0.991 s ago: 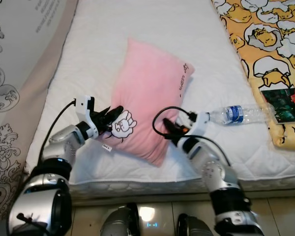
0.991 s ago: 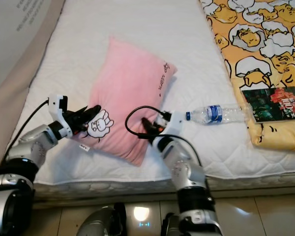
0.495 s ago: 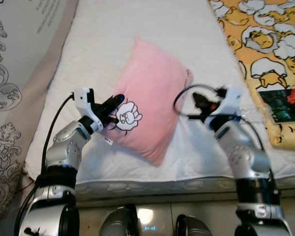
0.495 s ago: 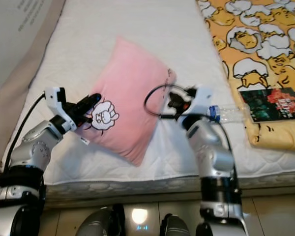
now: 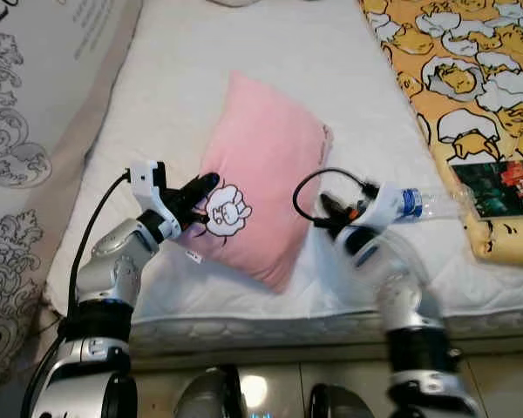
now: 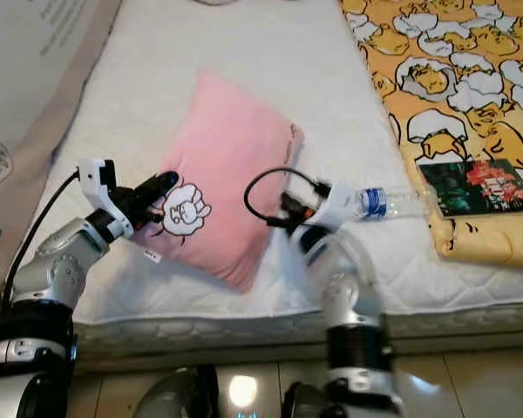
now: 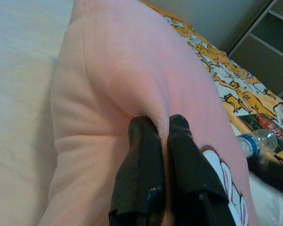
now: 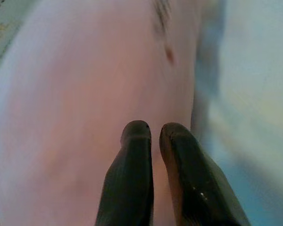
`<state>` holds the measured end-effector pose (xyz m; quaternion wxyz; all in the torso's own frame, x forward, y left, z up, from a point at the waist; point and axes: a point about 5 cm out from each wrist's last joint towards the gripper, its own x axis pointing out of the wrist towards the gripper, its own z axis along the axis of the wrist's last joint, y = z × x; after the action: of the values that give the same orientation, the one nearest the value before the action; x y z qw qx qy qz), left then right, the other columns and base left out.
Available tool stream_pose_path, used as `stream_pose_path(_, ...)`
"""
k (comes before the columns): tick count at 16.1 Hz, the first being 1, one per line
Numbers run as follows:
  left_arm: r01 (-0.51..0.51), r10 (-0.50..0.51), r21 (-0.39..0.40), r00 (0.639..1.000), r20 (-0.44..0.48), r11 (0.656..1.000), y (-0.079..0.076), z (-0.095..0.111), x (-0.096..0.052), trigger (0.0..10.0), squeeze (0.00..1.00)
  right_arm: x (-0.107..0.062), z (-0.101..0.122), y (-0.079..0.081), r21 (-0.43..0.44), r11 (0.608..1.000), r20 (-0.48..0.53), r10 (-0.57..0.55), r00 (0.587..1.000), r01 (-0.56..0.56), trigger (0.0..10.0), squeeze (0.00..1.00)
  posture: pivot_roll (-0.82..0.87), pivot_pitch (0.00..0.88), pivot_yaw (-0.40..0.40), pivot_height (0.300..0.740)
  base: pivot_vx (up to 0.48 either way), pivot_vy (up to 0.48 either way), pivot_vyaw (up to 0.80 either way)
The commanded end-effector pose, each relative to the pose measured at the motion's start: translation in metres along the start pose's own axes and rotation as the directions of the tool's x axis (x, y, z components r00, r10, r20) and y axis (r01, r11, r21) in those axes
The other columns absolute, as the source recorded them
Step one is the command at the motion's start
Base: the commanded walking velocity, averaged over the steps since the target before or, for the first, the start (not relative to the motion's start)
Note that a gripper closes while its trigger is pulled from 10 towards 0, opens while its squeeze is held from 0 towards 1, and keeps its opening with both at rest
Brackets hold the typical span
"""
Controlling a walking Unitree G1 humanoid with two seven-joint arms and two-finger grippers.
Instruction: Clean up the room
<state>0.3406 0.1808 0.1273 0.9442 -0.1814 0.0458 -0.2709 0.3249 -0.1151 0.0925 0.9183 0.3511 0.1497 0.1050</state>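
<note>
Right pincer dropped back beside pink pillow, fingers together; left pincer pinching pillow; writing unreadable.

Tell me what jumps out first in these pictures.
The pink pillow lies askew in the middle of the white mattress, and the left gripper pinches its edge beside the bunny print. The right gripper sits at the pillow's other side, fingers together. Behind that arm a plastic water bottle lies on its side, next to a yellow cartoon-print blanket.
</note>
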Motion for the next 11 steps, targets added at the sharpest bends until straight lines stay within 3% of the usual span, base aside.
stream_pose_path(1,-0.009,0.009,0.012,1.0,-0.006,1.0,0.001,0.004,0.0,0.0,0.0,0.002,-0.01,-0.003,0.093,0.996,-0.028,0.009,1.0,-0.006,10.0,1.0,-0.02,0.118,0.062,0.74,0.0,0.0,0.0)
stream_pose_path(4,-0.011,0.011,0.014,1.0,-0.014,1.0,0.001,0.005,0.002,0.0,0.0,0.006,-0.009,0.009,0.081,0.996,-0.018,0.043,0.999,-0.042,10.0,1.0,-0.01,0.12,0.062,0.74,0.0,0.0,0.0)
stream_pose_path(6,-0.023,0.023,0.014,1.0,-0.017,1.0,0.003,0.004,0.002,0.0,0.0,-0.001,0.001,0.026,-0.069,0.993,0.006,0.093,0.996,-0.092,10.0,1.0,-0.02,0.122,0.042,0.74,0.0,0.0,0.0)
stream_pose_path(8,-0.033,0.033,0.009,0.999,-0.015,0.999,0.003,0.003,0.003,0.0,0.0,-0.01,0.001,0.021,-0.191,0.979,0.003,0.074,0.997,-0.072,10.0,1.0,-0.02,0.123,0.037,0.74,0.0,0.0,0.0)
stream_pose_path(10,-0.037,0.037,0.0,0.999,-0.019,0.999,0.003,-0.001,0.004,0.0,0.0,-0.029,0.003,0.01,-0.408,0.912,0.027,0.052,0.998,-0.036,10.0,1.0,-0.04,0.122,0.031,0.74,0.0,0.0,0.0)
stream_pose_path(11,-0.038,0.038,-0.003,0.999,-0.021,0.999,0.003,-0.002,0.004,0.0,0.0,-0.035,0.003,0.007,-0.528,0.849,0.044,0.052,0.998,-0.021,10.0,1.0,-0.04,0.122,0.031,0.74,0.0,0.0,0.0)
